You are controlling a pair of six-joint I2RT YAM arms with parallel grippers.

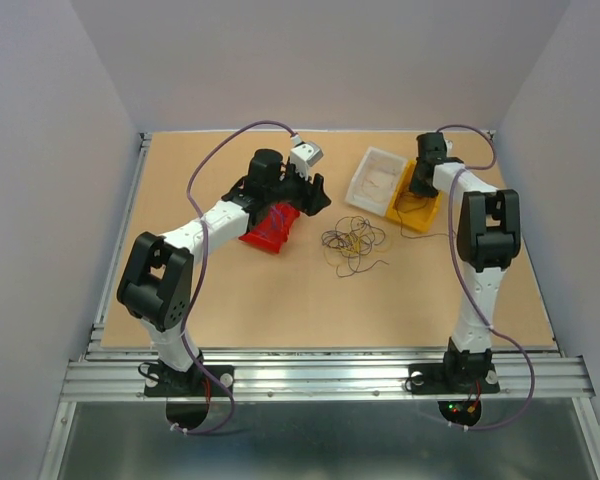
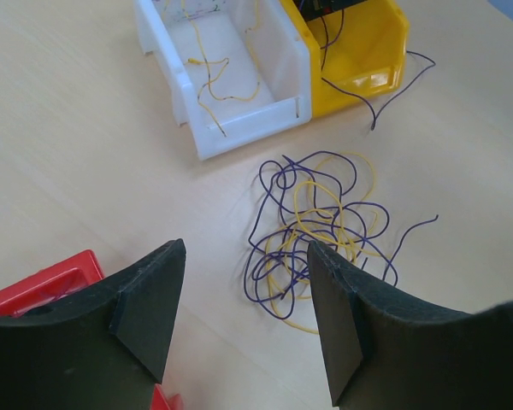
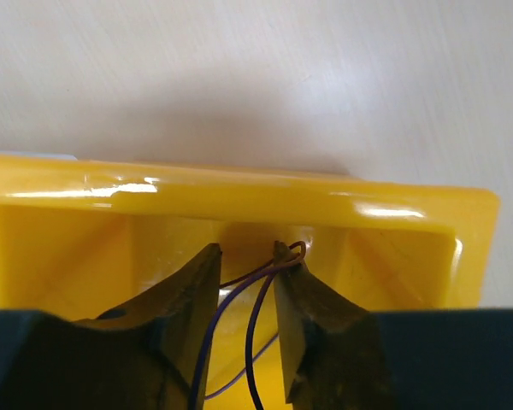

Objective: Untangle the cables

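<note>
1. Tabletop (image 1: 280, 300): tan board, carries all items below.

2. White bin (image 1: 377, 178) and yellow bin (image 1: 405, 207): side by side, touching, toward the far right corner. The white one holds a few yellow strands. The yellow one holds dark purple strands, one trailing over its rim onto the board.

3. Red bin (image 1: 270, 228): toward the far edge, left of centre, under the left arm.

4. Cables (image 1: 352, 242): loose scribbled clump of purple and yellow strands at mid-tabletop, between the red bin and the other two.
   - Handling, as judged: near weightless, limp and springy, so apt to drag neighbours along and slip from smooth fingers.
   - Best hold is a free end or an outer loop at the clump's edge, not its knotted middle.

5. Left pincer (image 2: 245, 256): spread wide and holding nothing. It hangs above the board beside the red bin, with the clump just beyond its tips.

6. Right pincer (image 3: 246, 256): inside the yellow bin, with only a narrow gap between its fingers. Purple strands run through the gap, one hooked over a fingertip. The gap looks wider than the strands, so they appear unclamped.
</note>
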